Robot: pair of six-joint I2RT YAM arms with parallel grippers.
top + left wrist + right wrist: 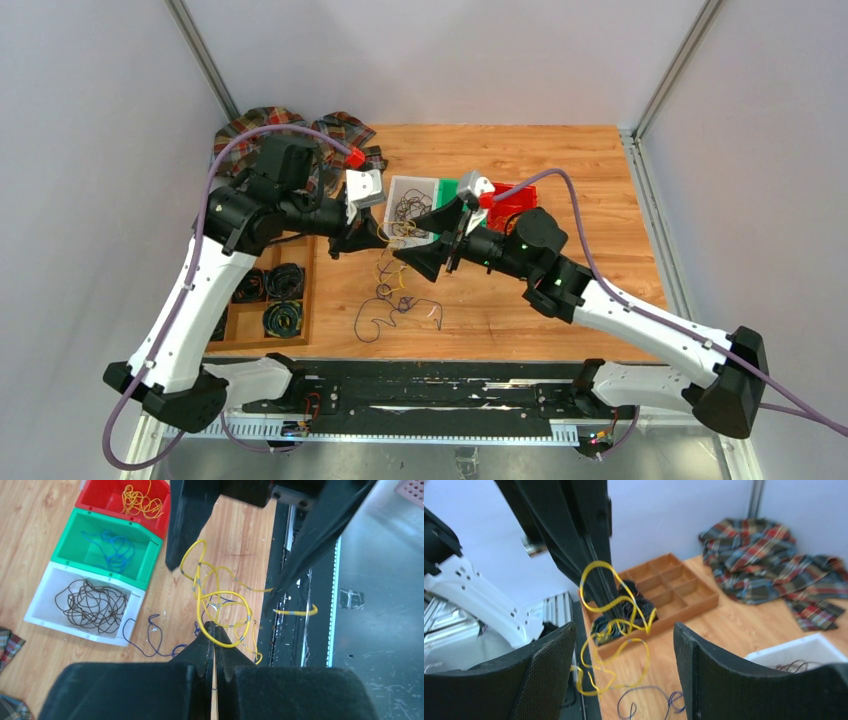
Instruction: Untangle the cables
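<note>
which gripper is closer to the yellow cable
Left. The left gripper is shut on the yellow cable, pinching a loop. The right gripper is open, with the cable hanging in front of it, ungripped.

Overhead camera looks down; both close wrist cameras share the yellow cable [198, 602].

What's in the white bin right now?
The white bin holds a loose tangle of dark cable. Nothing else shows on its floor; whatever lies beneath the tangle is hidden.
</note>
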